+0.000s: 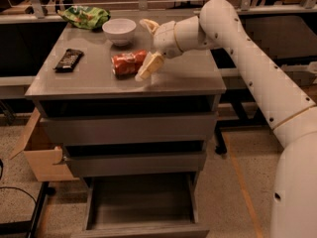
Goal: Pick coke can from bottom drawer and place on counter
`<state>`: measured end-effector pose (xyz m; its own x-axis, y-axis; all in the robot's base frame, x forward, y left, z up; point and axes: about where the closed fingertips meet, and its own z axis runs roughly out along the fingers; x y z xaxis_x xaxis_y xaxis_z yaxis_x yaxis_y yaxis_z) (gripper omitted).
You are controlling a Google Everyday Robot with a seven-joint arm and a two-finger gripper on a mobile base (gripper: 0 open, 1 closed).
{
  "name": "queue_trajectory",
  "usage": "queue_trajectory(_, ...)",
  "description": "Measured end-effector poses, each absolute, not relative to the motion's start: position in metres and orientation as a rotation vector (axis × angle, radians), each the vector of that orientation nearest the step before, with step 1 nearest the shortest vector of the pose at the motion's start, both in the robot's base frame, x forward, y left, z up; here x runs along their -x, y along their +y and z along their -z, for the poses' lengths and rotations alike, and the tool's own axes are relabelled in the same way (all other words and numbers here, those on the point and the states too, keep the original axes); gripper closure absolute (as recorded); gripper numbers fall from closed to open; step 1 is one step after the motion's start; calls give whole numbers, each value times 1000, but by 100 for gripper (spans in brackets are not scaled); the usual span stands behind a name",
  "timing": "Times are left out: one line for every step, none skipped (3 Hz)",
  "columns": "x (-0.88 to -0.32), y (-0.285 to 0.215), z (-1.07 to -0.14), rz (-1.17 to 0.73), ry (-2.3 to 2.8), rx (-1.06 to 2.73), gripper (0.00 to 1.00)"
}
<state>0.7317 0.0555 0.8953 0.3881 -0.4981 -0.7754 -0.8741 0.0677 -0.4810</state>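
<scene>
Four items sit on the desk (190, 78), logged left to right.

1. Dark candy bar wrapper (68, 59): lying flat, far to the left of the hand, near the desk's left edge.
2. Green chip bag (85, 17): at the back left corner, up and to the left of the hand, well apart from it.
3. White bowl (119, 30): upright, just left of the hand's upper finger, not touching it.
4. Coke can (128, 63): on its side on the desk, long axis roughly left to right, directly left of the hand's lower finger. Its right end is at that finger; contact or a thin gap, cannot tell.

Hand (143, 48): over the middle of the desk, pointing left. Fingers are spread wide, one up near the bowl, one low beside the can. It grips nothing, and the can rests on the desk surface, not between the fingers.

White arm (247, 63): runs from the hand up and right, then down the right edge of view.

Below the hand: two upper grey drawers (129, 129), then the bottom drawer (141, 205), pulled out towards the camera. Cardboard box (39, 155) is on the floor, low and left of the cabinet.
</scene>
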Motion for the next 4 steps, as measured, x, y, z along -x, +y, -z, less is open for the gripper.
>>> queue_trajectory(-725, 38, -917, -383, 1261, 1535, 0)
queue_trajectory(-712, 3, -945, -316, 1272, 1447, 0)
queue_trajectory(-703, -47, -966, -255, 1305, 1339, 0)
queue_trajectory(-703, -58, -965, -244, 1314, 1327, 0)
